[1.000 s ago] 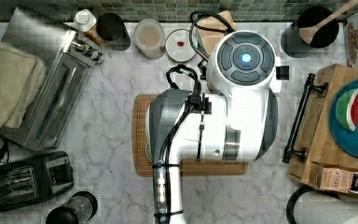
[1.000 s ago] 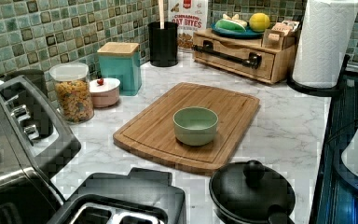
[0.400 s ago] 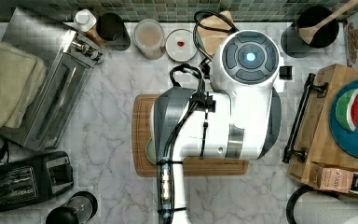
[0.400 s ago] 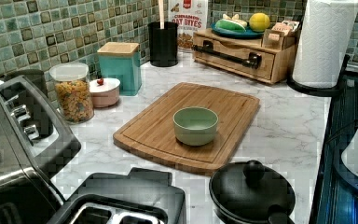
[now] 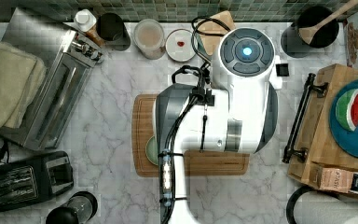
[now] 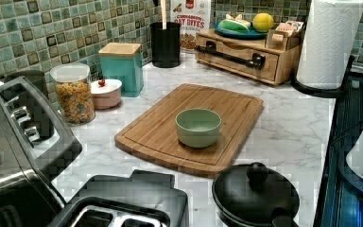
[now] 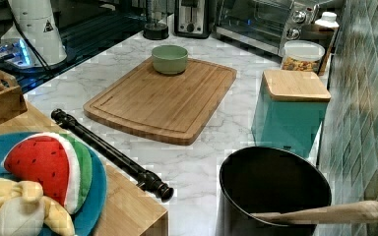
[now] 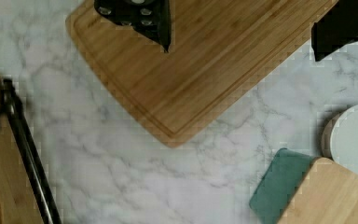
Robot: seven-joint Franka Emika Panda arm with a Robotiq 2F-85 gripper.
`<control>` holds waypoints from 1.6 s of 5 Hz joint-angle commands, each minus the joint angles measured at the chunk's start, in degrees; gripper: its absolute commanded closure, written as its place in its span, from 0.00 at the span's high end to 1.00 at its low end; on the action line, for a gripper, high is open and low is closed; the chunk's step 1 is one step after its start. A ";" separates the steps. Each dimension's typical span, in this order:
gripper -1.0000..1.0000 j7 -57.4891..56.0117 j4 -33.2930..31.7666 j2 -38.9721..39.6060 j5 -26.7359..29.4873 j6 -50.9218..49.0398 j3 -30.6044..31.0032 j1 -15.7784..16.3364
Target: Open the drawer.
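The drawer (image 6: pixel 238 60) is the front of a low light-wood box at the back of the counter, and it sits flush and closed. Its long black bar handle (image 6: pixel 227 54) runs across the front. That handle (image 5: pixel 302 119) lies along the top view's right and crosses the near counter in the right view (image 7: pixel 108 150). In the wrist view my gripper (image 8: pixel 247 28) is open, its black fingers (image 8: pixel 151 21) wide apart over a cutting board with nothing between them. The handle (image 8: pixel 28 154) lies apart from them. My white arm (image 5: pixel 223 109) hangs over the counter's middle.
A wooden cutting board (image 6: pixel 160 127) holds a green bowl (image 6: pixel 198 126). A teal canister (image 6: pixel 121 66), a cereal jar (image 6: pixel 74 97) and a black pot with a wooden spoon (image 5: pixel 314 25) line the tiled wall. A blue plate (image 5: pixel 340 135) of toy fruit tops the drawer box. A paper towel roll (image 6: pixel 328 42) stands beside it.
My arm has shifted slightly over the board in the top view. The drawer and the things on the counter have not moved.
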 commanded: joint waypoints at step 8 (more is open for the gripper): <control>1.00 -39.35 -7.27 7.01 -9.29 22.02 -6.52 -13.59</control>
